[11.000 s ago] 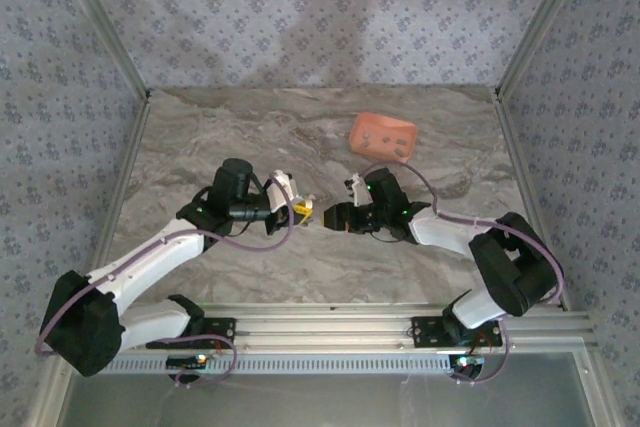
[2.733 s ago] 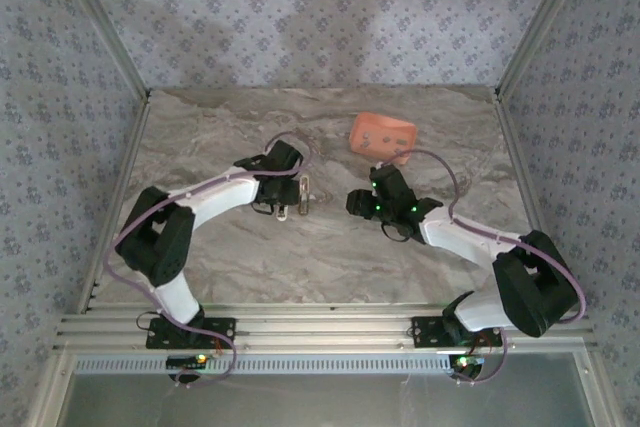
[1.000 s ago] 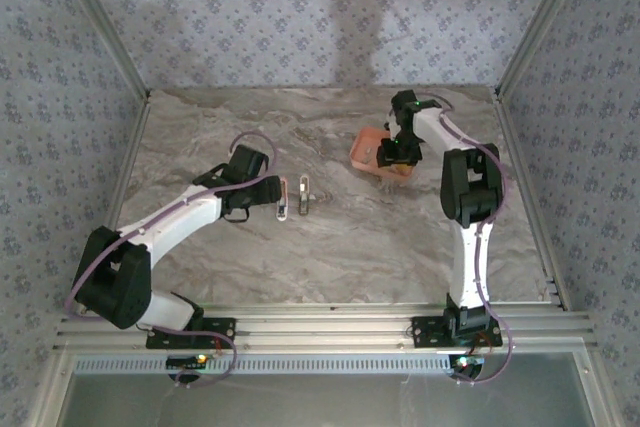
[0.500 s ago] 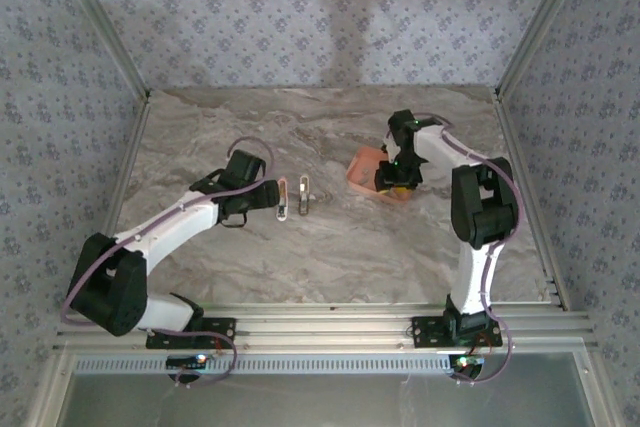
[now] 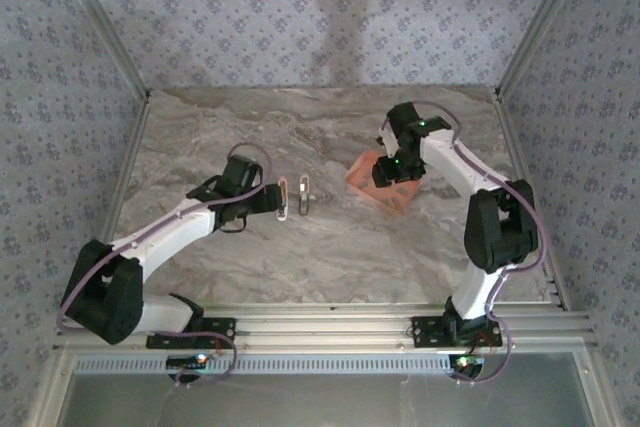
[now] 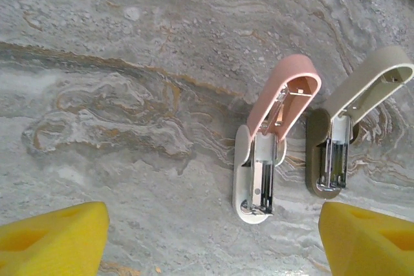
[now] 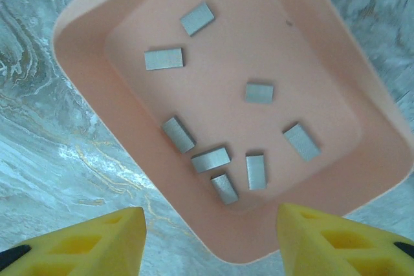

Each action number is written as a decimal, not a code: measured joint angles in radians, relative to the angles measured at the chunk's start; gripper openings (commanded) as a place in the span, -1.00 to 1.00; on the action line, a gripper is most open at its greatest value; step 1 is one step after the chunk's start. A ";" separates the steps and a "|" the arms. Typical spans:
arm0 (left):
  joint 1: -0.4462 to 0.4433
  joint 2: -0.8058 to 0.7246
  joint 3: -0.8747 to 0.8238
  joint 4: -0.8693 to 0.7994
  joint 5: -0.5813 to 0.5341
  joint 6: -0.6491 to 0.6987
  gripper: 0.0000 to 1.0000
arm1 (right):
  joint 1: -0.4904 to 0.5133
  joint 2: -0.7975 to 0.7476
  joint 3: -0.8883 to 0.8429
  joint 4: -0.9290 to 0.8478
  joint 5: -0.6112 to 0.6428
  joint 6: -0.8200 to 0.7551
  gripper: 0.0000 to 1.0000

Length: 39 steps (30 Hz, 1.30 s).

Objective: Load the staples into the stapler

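Note:
The stapler [image 6: 262, 166] lies flat on the marble table, hinged open, with its pale pink lid raised and its metal rail bare; it also shows in the top view [image 5: 283, 198]. My left gripper [image 6: 210, 250] hovers just left of it [image 5: 268, 197], open, with nothing between its yellow fingers [image 6: 52, 244]. Several staples [image 7: 210, 159], small grey blocks, lie loose in the salmon tray [image 7: 84, 43]. My right gripper [image 7: 207, 244] hangs open over the tray's far part, and its fingers [image 7: 343, 244] stand apart from the rim.
A second stapler [image 6: 336, 153], beige-grey and also hinged open, lies just right of the pink one [image 5: 305, 194]. The tray [image 5: 398, 197] sits at the table's right centre. Patterned walls and metal posts bound the table on three sides.
The right arm has moved out to the tray, and the tray has slid and turned with it. The right jaws have widened. The left arm has moved left and come down.

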 measured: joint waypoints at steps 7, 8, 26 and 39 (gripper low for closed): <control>0.013 0.000 -0.003 0.025 0.056 -0.023 0.69 | -0.002 0.037 0.127 -0.047 0.010 -0.149 0.10; 0.013 0.000 -0.004 0.025 0.063 -0.027 0.69 | -0.004 0.058 0.152 -0.061 0.009 -0.158 0.10; 0.069 0.038 -0.011 -0.039 0.106 -0.129 0.69 | 0.030 0.254 0.235 -0.076 -0.036 0.436 0.02; 0.110 0.115 0.038 -0.040 0.154 -0.127 0.69 | 0.023 0.294 0.259 -0.046 0.008 0.478 0.14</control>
